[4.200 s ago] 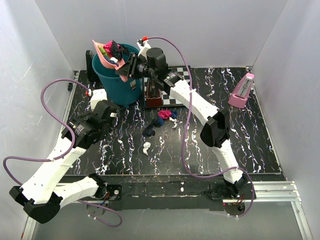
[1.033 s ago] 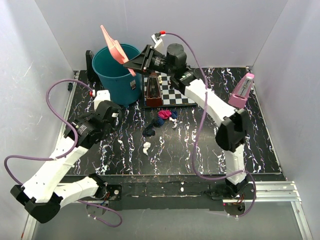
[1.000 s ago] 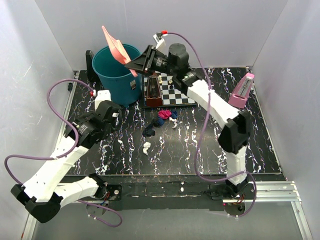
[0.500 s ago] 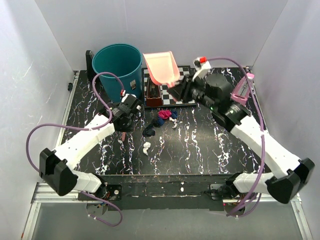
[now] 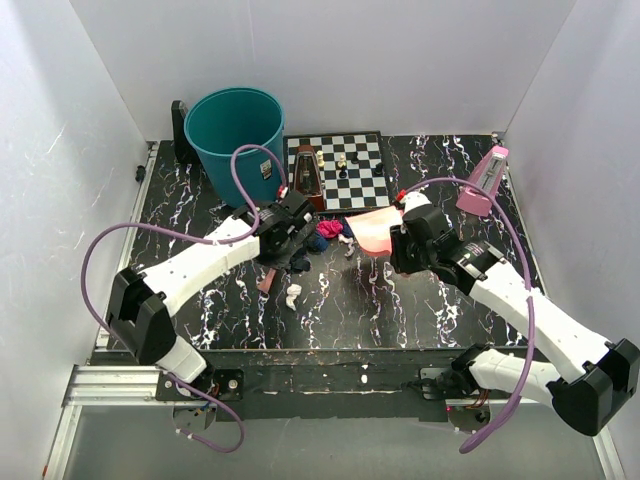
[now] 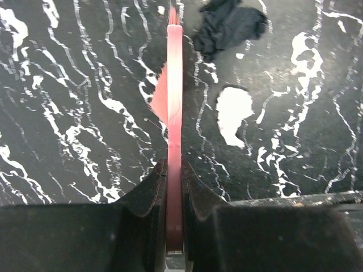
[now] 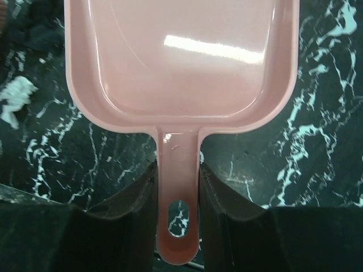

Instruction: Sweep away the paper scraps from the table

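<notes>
Paper scraps lie on the black veined table: a magenta wad, dark blue wads, a white one. My left gripper is shut on a pink brush, low over the table just left of the scraps. In the left wrist view the gripper holds the brush edge-on, with a white scrap and a dark blue wad to its right. My right gripper is shut on the handle of an empty pink dustpan, just right of the scraps. The right wrist view shows the gripper, the pan and a white scrap.
A teal bin stands at the back left. A chessboard with a few chess pieces and a brown metronome lies behind the scraps. A pink metronome stands at the back right.
The right arm has tipped the dustpan over the bin, then brought it down toward the table right of the scraps. The left arm has carried the brush right, close to the scraps.
</notes>
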Available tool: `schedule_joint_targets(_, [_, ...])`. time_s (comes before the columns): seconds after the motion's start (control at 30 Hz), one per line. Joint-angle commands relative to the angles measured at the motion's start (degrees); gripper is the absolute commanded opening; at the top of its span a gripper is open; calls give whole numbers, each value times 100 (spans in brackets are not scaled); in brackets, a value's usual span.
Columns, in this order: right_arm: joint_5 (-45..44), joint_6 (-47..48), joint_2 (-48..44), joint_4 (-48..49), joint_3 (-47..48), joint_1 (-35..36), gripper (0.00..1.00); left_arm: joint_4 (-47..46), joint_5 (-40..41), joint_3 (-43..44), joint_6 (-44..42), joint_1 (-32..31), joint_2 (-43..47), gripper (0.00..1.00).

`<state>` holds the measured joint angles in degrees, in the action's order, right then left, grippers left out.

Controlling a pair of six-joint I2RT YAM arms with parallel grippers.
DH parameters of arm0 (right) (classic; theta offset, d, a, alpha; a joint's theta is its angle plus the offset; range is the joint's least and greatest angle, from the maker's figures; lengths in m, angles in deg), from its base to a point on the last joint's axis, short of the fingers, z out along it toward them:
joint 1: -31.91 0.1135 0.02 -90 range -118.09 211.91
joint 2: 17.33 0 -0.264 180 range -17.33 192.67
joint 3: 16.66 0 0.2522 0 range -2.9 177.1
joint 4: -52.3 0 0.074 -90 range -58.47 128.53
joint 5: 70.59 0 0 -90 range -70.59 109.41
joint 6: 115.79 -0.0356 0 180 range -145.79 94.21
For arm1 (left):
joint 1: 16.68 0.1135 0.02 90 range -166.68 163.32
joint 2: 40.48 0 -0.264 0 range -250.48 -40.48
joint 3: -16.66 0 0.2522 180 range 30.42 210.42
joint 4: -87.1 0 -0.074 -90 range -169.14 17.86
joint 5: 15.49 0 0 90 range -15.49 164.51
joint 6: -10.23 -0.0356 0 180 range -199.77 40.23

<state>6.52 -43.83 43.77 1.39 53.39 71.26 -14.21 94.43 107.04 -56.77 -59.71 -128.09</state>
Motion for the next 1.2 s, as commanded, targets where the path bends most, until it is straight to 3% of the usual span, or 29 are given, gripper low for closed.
schedule_joint_targets(0.0, [-434,11,-72,-653,13,11,1,-207,-769,257,151,-197,-124,0])
schedule_joint_targets(0.13, [-180,-15,138,-890,31,107,1,-647,-1140,415,240,-215,-265,0])
schedule_joint_targets(0.43, [31,-243,447,-2006,338,1152,1,-614,-666,1328,134,-215,-643,0])
schedule_joint_targets(0.63, [383,-226,411,-2113,365,1917,1,773,660,1690,353,-224,-608,0])
schedule_joint_targets(0.8, [646,55,569,-1841,224,2067,1,1917,1602,1330,784,-215,-161,0])
schedule_joint_targets(1.03, [436,354,1035,-1340,119,2612,1,1911,312,609,837,-276,569,0])
schedule_joint_targets(1.17, [-28,135,1272,-1330,163,2727,1,1043,-986,258,978,-303,824,0])
